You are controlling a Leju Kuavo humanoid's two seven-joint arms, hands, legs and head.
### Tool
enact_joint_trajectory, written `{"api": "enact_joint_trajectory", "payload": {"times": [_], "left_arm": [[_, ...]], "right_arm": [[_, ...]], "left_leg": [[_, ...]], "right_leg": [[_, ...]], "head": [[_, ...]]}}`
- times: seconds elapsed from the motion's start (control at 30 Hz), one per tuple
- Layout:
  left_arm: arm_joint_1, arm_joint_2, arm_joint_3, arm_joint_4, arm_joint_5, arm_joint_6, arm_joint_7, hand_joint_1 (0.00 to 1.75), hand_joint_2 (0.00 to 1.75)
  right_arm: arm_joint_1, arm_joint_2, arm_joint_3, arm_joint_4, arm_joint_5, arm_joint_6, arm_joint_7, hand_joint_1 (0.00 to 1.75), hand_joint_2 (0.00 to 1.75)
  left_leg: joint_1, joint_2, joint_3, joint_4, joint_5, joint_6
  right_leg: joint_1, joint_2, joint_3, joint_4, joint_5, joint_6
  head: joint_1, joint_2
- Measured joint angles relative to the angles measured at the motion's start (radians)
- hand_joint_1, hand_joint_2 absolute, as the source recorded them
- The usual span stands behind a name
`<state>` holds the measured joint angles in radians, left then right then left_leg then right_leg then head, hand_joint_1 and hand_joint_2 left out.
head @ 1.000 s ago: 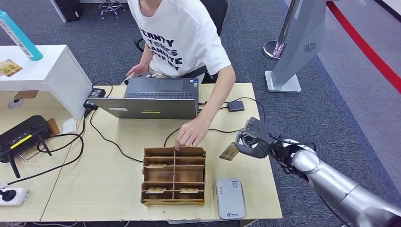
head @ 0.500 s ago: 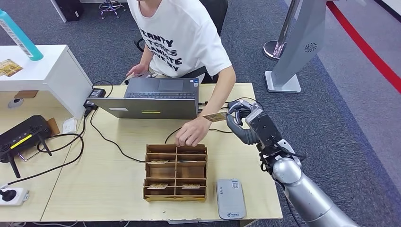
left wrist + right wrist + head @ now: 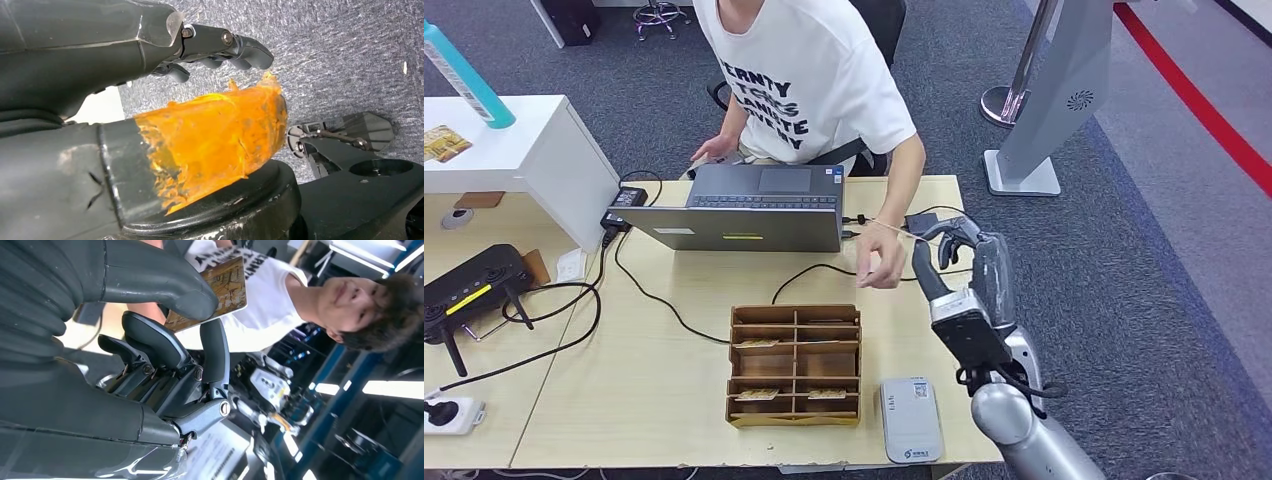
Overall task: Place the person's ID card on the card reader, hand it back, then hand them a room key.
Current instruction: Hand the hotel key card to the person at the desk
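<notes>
While the person (image 3: pixel 809 75) in a white printed shirt sits behind the wooden counter (image 3: pixel 664 400), items run as follows: open laptop (image 3: pixel 749 207) at the far edge; wooden compartment tray (image 3: pixel 794 367) near the front, cards lying in several slots; grey card reader (image 3: pixel 911 419) just beside the tray; person's hand (image 3: pixel 879 262) raised near the right hand (image 3: pixel 952 262); right hand upright, thumb and finger pinching the ID card (image 3: pixel 215 287); left hand (image 3: pixel 150 50), fingers extended, holding nothing.

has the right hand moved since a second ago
Yes. The right hand, pinching the card, has gone from level with the wooden organizer's far edge toward the laptop and the person's hand.
</notes>
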<state>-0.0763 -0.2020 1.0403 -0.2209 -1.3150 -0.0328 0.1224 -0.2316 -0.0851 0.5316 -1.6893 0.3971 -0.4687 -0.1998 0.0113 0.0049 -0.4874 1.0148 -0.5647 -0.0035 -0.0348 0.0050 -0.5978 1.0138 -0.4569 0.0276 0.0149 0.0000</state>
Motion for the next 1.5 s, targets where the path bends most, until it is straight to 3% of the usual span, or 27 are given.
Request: {"api": "enact_joint_trajectory", "payload": {"times": [0.6,0.73,0.93,1.07,1.5], "left_arm": [[-0.001,-0.005,-0.005,0.0,-0.037,0.005,0.004,0.0,0.0],[-0.001,-0.005,-0.015,0.0,-0.042,0.004,0.005,0.0,0.0],[-0.001,-0.005,-0.019,0.0,-0.043,0.003,0.005,0.0,0.0],[-0.001,-0.005,-0.019,0.0,-0.041,0.003,0.005,0.0,0.0],[0.0,-0.005,-0.018,0.0,-0.018,0.006,0.004,0.0,0.0]], "right_arm": [[0.015,0.118,0.016,0.035,0.266,-0.136,0.007,1.75,1.75],[0.003,0.132,0.019,0.067,0.364,-0.159,0.039,0.02,1.75],[-0.011,0.139,0.027,0.12,0.443,-0.158,0.088,0.0,1.75],[-0.012,0.14,0.029,0.147,0.454,-0.157,0.096,0.0,0.0],[0.04,0.14,0.05,0.14,0.343,-0.152,0.037,0.0,0.0]], "left_leg": [[0.0,0.0,0.0,0.0,0.0,0.0],[0.0,0.0,0.0,0.0,0.0,0.0],[0.0,0.0,0.0,0.0,0.0,0.0],[0.0,0.0,0.0,0.0,0.0,0.0],[0.0,0.0,0.0,0.0,0.0,0.0]], "right_leg": [[0.0,0.0,0.0,0.0,0.0,0.0],[0.0,0.0,0.0,0.0,0.0,0.0],[0.0,0.0,0.0,0.0,0.0,0.0],[0.0,0.0,0.0,0.0,0.0,0.0],[0.0,0.0,0.0,0.0,0.0,0.0]], "head": [[0.0,0.0],[0.0,0.0],[0.0,0.0],[0.0,0.0],[0.0,0.0]]}}
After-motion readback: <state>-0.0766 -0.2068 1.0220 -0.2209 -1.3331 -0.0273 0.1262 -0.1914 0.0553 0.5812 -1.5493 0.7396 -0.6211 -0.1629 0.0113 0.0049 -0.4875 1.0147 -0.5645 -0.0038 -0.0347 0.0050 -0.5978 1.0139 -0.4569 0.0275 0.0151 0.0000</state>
